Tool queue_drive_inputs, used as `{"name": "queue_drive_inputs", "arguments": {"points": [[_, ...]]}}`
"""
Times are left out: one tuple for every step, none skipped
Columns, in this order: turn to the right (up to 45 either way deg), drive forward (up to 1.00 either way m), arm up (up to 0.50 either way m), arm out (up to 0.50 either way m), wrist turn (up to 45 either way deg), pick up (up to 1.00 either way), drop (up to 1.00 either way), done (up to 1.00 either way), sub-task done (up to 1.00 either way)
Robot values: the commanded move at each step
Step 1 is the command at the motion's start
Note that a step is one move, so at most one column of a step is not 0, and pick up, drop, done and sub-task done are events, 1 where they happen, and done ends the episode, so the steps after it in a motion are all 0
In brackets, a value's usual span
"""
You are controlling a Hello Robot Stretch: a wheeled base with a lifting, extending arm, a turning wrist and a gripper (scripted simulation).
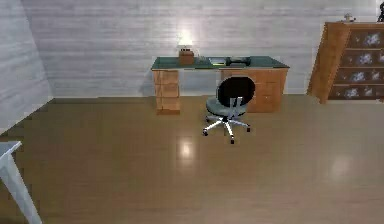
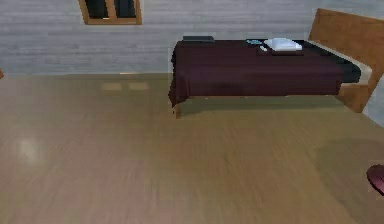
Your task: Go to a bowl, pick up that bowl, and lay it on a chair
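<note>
Lying by the far wall, a dark bed (image 2: 255, 68) carries a white thing (image 2: 283, 44); a desk (image 1: 220, 66) stands far ahead, a chair (image 1: 231, 103) just before it. Whether any small blob is the bowl, and the gripper's state, I cannot tell.

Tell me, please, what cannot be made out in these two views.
Forward view: the tan thing on the desk is too small to name.
Forward view: the shelf unit is cut by the right edge, the pale table by the left and bottom edges.
Arm side view: the white thing on the bed is too small to name; the dark red round thing is cut by the right edge.
</note>
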Motion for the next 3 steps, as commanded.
{"name": "queue_drive_inputs", "arguments": {"points": [[0.0,0.85,0.00,0.00,0.0,0.00,0.00,0.00,0.00],[-45.0,0.00,0.00,0.00,0.0,0.00,0.00,0.00,0.00],[-3.0,0.00,0.00,0.00,0.0,0.00,0.00,0.00,0.00]]}}
